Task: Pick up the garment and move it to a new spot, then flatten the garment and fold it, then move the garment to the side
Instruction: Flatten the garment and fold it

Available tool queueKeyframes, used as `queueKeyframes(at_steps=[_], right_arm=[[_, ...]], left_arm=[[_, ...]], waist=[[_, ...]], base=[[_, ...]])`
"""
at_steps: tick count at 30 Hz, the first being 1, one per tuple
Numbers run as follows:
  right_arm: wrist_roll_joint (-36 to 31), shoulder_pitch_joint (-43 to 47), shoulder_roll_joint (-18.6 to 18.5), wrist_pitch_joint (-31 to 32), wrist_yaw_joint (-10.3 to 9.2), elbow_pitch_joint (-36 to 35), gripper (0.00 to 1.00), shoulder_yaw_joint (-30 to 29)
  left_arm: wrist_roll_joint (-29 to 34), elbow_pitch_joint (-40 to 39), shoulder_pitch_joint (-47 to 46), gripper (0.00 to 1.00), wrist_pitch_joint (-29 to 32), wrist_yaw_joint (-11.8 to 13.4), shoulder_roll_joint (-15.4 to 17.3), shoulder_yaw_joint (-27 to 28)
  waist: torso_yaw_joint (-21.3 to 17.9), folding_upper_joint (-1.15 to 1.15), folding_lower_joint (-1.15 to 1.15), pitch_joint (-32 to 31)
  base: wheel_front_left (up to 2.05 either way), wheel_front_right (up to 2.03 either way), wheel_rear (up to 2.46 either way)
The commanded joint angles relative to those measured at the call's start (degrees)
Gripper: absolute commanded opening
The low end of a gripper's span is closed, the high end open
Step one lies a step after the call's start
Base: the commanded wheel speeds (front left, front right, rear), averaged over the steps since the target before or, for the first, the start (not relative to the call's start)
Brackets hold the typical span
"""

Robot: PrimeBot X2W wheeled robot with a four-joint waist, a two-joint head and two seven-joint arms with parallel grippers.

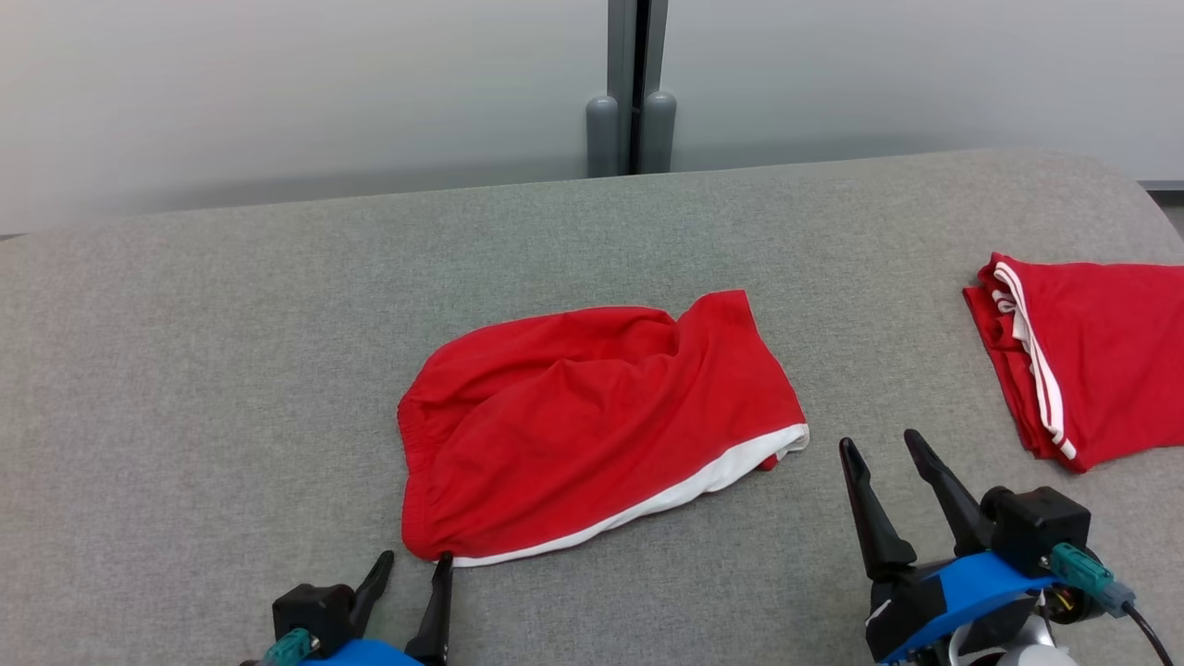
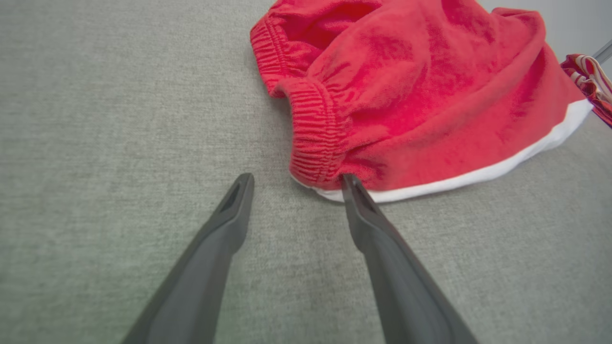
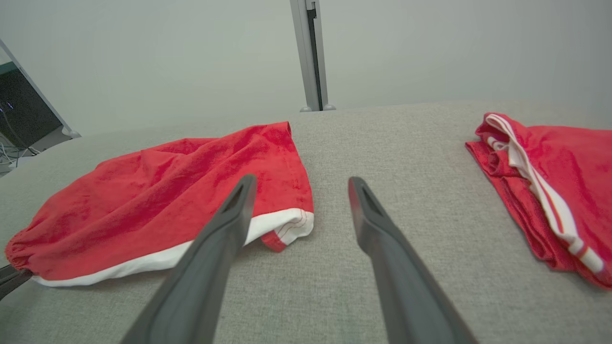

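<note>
Garment (image 1: 592, 416) lies crumpled; open left gripper (image 1: 414, 557) should pinch its near-left waistband corner (image 2: 315, 165), open right gripper (image 1: 879, 440) the white hem (image 1: 703, 486).

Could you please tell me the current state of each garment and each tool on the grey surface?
Red cloth garment with elastic waistband and white hem: unfolded, lying wrinkled, not gripped.
Red cloth garment with white stripes: folded, lying off to the right.
Left tool: open, empty, one fingertip at the unfolded garment's waistband corner.
Right tool: open, empty, apart from both garments.
</note>
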Motion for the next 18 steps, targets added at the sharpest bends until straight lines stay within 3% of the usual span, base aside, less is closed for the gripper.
queueKeyframes(at_steps=[1,5,6,7,8,18], right_arm=[[0.09,-0.8,-0.01,-0.05,0.04,0.55,1.0,0.38],[-0.09,-1.3,0.0,0.21,0.04,1.61,1.0,0.61],[-0.21,-1.36,-0.02,0.58,0.04,2.15,1.0,0.55],[-0.26,-1.37,-0.01,1.14,0.04,2.87,1.0,0.49],[-0.26,-1.55,-0.02,1.6,0.04,3.55,1.0,0.34],[1.12,-9.61,-0.03,5.04,0.04,14.84,1.0,2.98]], left_arm=[[-0.4,1.95,-2.19,1.0,-0.13,-0.27,-0.43,-0.5],[-0.61,4.01,-3.93,1.0,-0.34,-0.54,-0.77,-0.92],[-0.61,4.67,-4.35,0.74,-0.25,-0.61,-0.77,-1.23],[-0.63,5.08,-4.76,0.32,-0.66,-0.59,-0.81,-1.27],[-0.75,5.59,-5.14,0.0,-0.9,-0.6,-0.87,-1.24],[-0.71,8.12,-7.77,0.0,-2.87,-0.59,-0.84,-1.6]], waist=[[-0.24,0.0,-0.01,0.21],[-0.57,0.0,-0.01,0.55],[-0.68,0.0,-0.01,0.64],[-0.81,0.0,-0.01,0.75],[-0.92,0.0,-0.01,0.85],[-0.79,0.0,-0.01,2.81]], base=[[0.0,0.0,0.0],[0.0,0.0,0.0],[0.0,0.0,0.0],[0.0,0.0,0.0],[0.0,0.0,0.0],[0.0,0.0,0.0]])
